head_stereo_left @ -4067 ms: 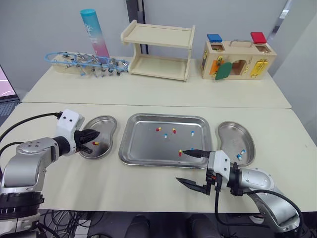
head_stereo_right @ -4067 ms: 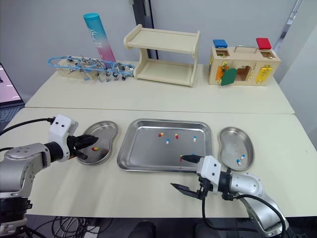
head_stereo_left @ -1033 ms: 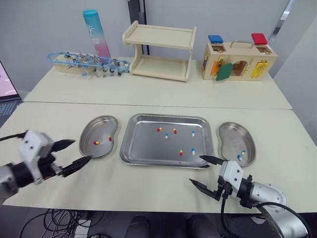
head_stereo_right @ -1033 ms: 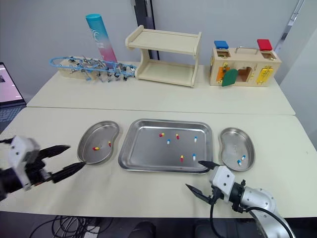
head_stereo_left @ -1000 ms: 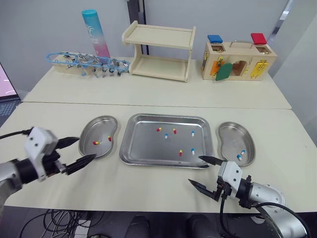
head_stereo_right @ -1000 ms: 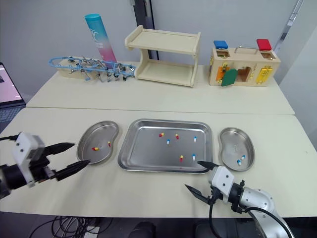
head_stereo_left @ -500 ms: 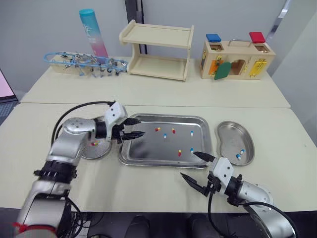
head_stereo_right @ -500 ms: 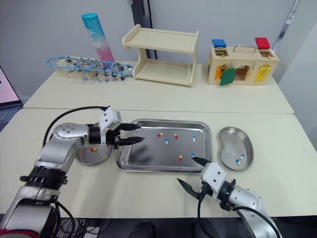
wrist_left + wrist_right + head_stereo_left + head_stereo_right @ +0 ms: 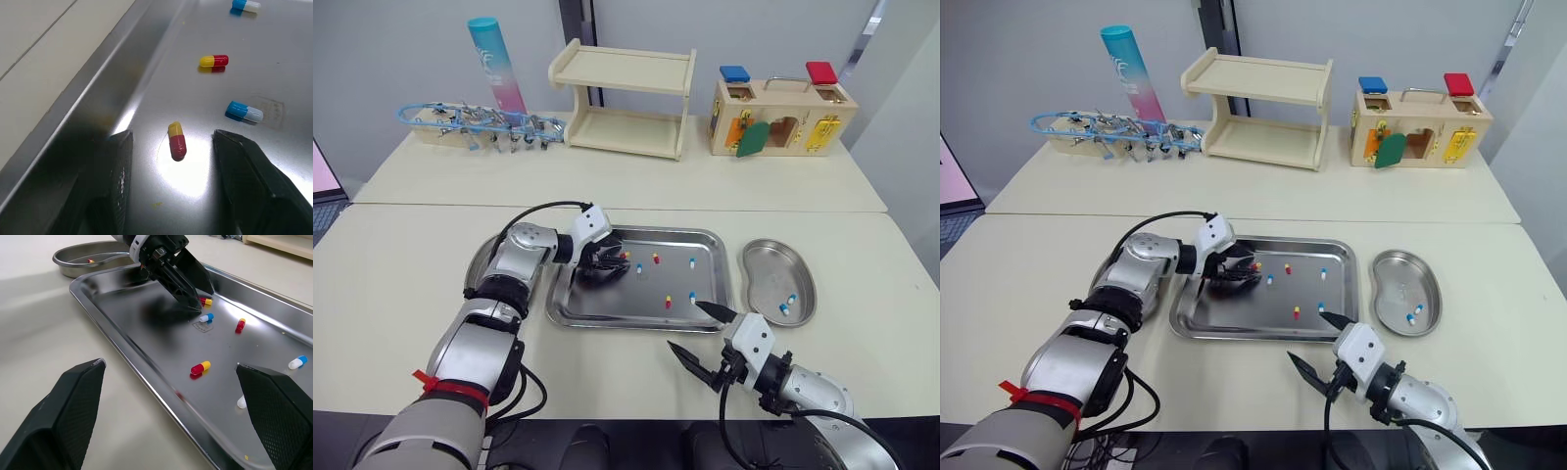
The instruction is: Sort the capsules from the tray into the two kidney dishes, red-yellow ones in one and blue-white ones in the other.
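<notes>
Worktop (image 9: 603, 374), pale, carrying a rectangular steel tray (image 9: 607, 304) at centre with a kidney dish on each side. Tray contents: six loose capsules, three red-yellow and three blue-white, scattered over the far and right parts of the floor. Left kidney dish (image 9: 78, 268): largely hidden behind the left arm in the head views; at least one red-yellow capsule inside, seen from the right wrist. Right kidney dish (image 9: 766, 262): two blue-white capsules (image 9: 788, 304) lying close together near its near end. Left end effector (image 9: 613, 262): lowered into the far-left part of the tray, fingers parted with one red-yellow capsule (image 9: 176, 141) lying loose on the tray floor between the tips, nothing gripped. A blue-white capsule (image 9: 244, 111) and a second red-yellow capsule (image 9: 214, 61) lie just beyond it. Right end effector (image 9: 685, 326): spread wide and empty, over bare worktop just beside the tray's near-right corner. Rear worktop: wooden two-tier shelf (image 9: 625, 98), teal-and-pink tube (image 9: 496, 64), wooden latch box (image 9: 783, 119).
</notes>
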Tool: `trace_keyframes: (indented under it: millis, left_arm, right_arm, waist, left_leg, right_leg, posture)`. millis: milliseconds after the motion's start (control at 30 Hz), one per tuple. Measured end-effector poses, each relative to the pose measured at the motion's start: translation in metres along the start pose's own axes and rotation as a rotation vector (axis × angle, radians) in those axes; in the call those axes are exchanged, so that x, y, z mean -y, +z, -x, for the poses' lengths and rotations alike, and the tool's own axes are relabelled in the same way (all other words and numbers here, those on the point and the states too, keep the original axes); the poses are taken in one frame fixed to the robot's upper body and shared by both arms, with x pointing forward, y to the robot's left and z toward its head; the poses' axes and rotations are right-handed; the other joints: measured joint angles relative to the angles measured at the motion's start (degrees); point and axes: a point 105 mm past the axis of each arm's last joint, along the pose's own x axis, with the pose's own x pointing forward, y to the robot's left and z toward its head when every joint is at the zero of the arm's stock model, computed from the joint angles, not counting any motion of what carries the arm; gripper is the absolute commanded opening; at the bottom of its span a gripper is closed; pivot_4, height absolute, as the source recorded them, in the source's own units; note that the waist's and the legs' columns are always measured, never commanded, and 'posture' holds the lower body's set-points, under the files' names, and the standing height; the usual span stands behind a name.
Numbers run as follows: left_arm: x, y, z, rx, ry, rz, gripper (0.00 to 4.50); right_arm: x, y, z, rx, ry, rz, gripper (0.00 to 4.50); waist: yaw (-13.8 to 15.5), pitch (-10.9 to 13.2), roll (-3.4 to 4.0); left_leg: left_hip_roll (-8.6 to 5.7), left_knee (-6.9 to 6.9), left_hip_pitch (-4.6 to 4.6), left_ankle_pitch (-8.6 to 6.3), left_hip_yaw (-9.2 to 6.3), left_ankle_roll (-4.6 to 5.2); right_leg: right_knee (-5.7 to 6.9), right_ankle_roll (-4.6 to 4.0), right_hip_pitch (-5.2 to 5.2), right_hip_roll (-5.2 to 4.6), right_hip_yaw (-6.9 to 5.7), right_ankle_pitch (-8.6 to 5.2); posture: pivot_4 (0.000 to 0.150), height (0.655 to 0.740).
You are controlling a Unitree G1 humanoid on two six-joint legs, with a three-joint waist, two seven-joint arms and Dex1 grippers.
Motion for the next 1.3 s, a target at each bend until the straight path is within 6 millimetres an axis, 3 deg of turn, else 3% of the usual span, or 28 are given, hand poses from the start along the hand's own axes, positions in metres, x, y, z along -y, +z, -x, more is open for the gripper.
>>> trace_keyframes:
  millis: [33, 133, 367, 733, 800, 933, 1033, 1300]
  left_arm:
    - [0.0, 0.001, -0.001, -0.004, -0.002, -0.002, 2.69]
    - [0.001, 0.001, -0.004, -0.012, -0.009, -0.002, 2.14]
    - [0.003, 0.003, -0.007, -0.033, -0.041, -0.002, 0.01]
    - [0.0, 0.009, 0.001, -0.018, -0.027, 0.013, 0.01]
    - [-0.008, 0.017, 0.017, 0.014, 0.015, 0.008, 0.01]
    - [-0.021, 0.025, 0.074, 0.053, 0.158, 0.022, 0.01]
    - [-0.02, 0.011, 0.112, 0.022, 0.268, 0.073, 0.01]
    - [0.001, -0.024, 0.174, -0.043, 0.528, 0.25, 0.01]
  right_arm:
    - [0.0, 0.001, 0.0, 0.001, -0.001, 0.001, 4.5]
    - [0.0, 0.002, 0.0, -0.001, -0.007, 0.001, 4.5]
    - [0.002, 0.004, -0.002, -0.012, -0.006, -0.002, 4.5]
    - [0.008, 0.011, -0.007, -0.011, 0.013, 0.032, 4.5]
    - [0.007, 0.012, -0.008, -0.008, 0.029, 0.042, 4.5]
    - [0.004, 0.018, -0.012, 0.015, 0.094, 0.068, 4.5]
    - [0.0, 0.019, -0.015, 0.024, 0.156, 0.078, 4.5]
    - [-0.008, 0.026, -0.022, 0.065, 0.336, 0.087, 4.5]
  waist:
    - [0.0, 0.0, 0.0]
    - [0.2, 0.0, 0.0]
    - [0.2, 0.0, -0.01]
    - [-0.1, 0.0, -0.01]
    - [-0.3, 0.0, 0.0]
    - [-1.6, 0.0, 0.04]
    - [-1.6, 0.0, 0.08]
    - [-0.3, 0.0, 0.07]
  left_leg:
    - [0.0, 0.0, 0.0, 0.0, 0.0, 0.0]
    - [0.0, 0.01, 0.02, 0.0, 0.0, 0.0]
    - [0.0, 0.01, 0.07, 0.0, 0.0, 0.0]
    - [0.0, 0.01, 0.02, 0.0, -0.03, -0.01]
    - [0.01, -0.01, 0.01, 0.0, -0.04, -0.01]
    - [0.02, -0.04, 0.08, 0.0, 0.0, 0.0]
    - [0.03, -0.03, 0.09, 0.0, -0.06, 0.0]
    - [0.03, 0.01, 0.09, 0.0, -0.01, 0.0]
  right_leg:
    - [0.0, 0.0, 0.0, -0.01, 0.0, 0.0]
    - [0.0, 0.0, 0.04, -0.01, -0.01, 0.0]
    - [0.01, 0.01, 0.08, -0.01, -0.01, 0.0]
    - [0.02, 0.01, 0.02, 0.0, -0.01, 0.0]
    - [0.01, 0.0, 0.0, 0.0, -0.01, 0.0]
    - [0.01, 0.0, 0.0, 0.0, 0.08, 0.0]
    - [0.02, 0.0, 0.03, 0.0, 0.03, 0.0]
    - [0.01, 0.01, 0.08, -0.04, 0.01, 0.0]
  posture:
    - [0.15, 0.74]
    - [0.15, 0.74]
    - [0.15, 0.74]
    - [0.15, 0.74]
    - [0.15, 0.74]
    - [0.15, 0.74]
    - [0.15, 0.74]
    - [0.15, 0.74]
